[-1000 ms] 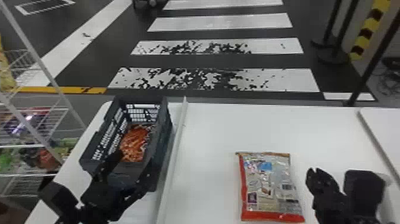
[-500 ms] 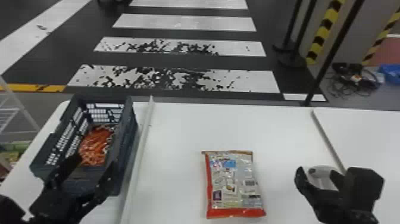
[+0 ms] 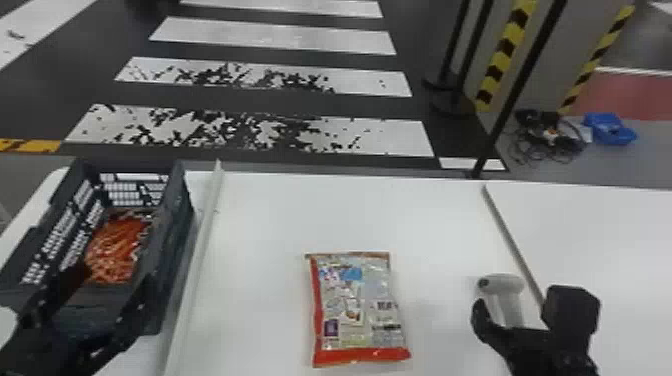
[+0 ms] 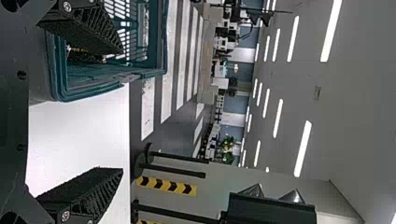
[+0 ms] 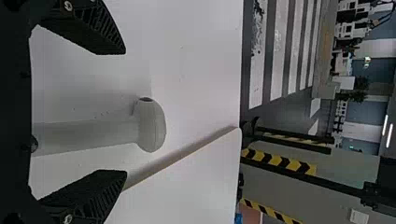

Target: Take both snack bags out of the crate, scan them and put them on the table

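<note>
One snack bag [image 3: 357,307] lies towards the bench [image 3: 260,225]'s near edge, the orange bag [image 3: 117,250] in the crate [image 3: 176,215] near the left edge. Our left end effector [image 4: 122,112] and right end effector [image 5: 125,113] are open. We judge both bags light, crushable, slippery: better squeeze long sides gently.

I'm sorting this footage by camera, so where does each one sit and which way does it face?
Head view: on the robot's head, looking forward and down at the table, crate and snack bag; left gripper and right gripper show.
Left wrist view: on the left wrist, looking past its open fingers and the crate towards the floor stripes and room.
Right wrist view: on the right wrist, looking past its open fingers over the scanner and table.
Head and right wrist views share the scanner.
</note>
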Action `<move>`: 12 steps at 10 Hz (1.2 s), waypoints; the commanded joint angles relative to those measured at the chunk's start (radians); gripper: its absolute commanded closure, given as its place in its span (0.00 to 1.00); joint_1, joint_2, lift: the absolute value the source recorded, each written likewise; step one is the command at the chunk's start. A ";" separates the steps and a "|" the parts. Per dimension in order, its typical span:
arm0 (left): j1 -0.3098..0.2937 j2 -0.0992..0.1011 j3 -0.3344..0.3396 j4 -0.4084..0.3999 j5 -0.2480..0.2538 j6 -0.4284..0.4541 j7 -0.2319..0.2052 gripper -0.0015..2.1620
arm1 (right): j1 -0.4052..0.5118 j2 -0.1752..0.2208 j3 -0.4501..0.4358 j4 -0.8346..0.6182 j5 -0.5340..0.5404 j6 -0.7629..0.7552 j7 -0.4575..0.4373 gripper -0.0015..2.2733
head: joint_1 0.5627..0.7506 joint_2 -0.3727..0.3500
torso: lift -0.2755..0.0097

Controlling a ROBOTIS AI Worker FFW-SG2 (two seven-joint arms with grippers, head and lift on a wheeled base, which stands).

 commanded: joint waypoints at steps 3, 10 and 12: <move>0.002 0.004 -0.002 0.000 0.000 0.000 0.000 0.05 | -0.071 -0.023 -0.004 0.103 0.027 0.044 0.016 0.04 | 0.70 0.36 | 0.64; 0.002 0.009 -0.003 0.000 0.000 0.000 0.000 0.05 | -0.136 -0.051 -0.039 0.167 0.031 0.152 0.038 0.94 | 0.70 0.30 | 0.64; 0.000 0.009 -0.002 0.001 0.000 0.000 0.000 0.05 | -0.139 -0.052 -0.045 0.166 0.016 0.182 0.053 0.99 | 0.70 0.29 | 0.64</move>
